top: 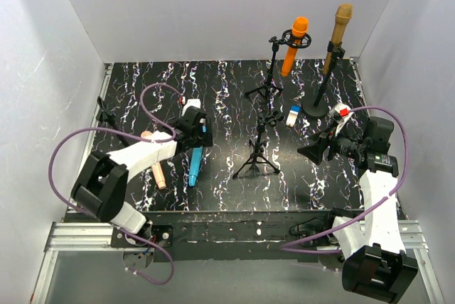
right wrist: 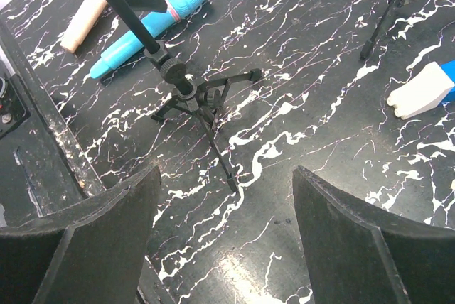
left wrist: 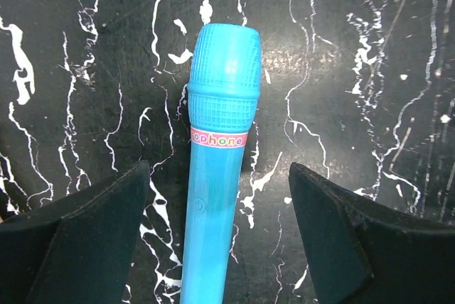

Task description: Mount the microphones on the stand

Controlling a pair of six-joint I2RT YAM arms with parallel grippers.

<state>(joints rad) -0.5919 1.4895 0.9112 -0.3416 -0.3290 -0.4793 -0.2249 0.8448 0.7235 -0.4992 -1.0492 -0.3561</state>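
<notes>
L pincer (left wrist: 219, 176) is apart, one finger on each side of the light blue mic (left wrist: 217, 140), with a clear gap on both sides and no contact. The blue mic lies flat on the black white-veined worktop (top: 220, 84). In my L wrist view its head points up-frame and its body runs down between the fingers. In the top view the L pincer (top: 193, 128) sits over the head end of the blue mic (top: 194, 165), at front-left of the worktop.

The pale pink-beige mic (top: 159, 175) lies just beside the blue one on its left, partly under the L arm. I can't tell if they touch.

R pincer (right wrist: 226, 172) is apart w/ nothing between the fingers, aimed at the small tripod stand (right wrist: 188, 94). In the top view the R pincer (top: 316, 149) is right of that tripod (top: 257, 155), near but apart. The tripod stands mid-worktop w/ no mic in its clip.

The orange mic (top: 295, 45) is tilted in the clip of the rear tripod stand (top: 266, 89). The gold-bronze mic (top: 340, 34) is tilted on the round-base stand (top: 316, 109) at rear right.

A small blue-and-white block (top: 293, 115) lies on the worktop between the two rear stands.
</notes>
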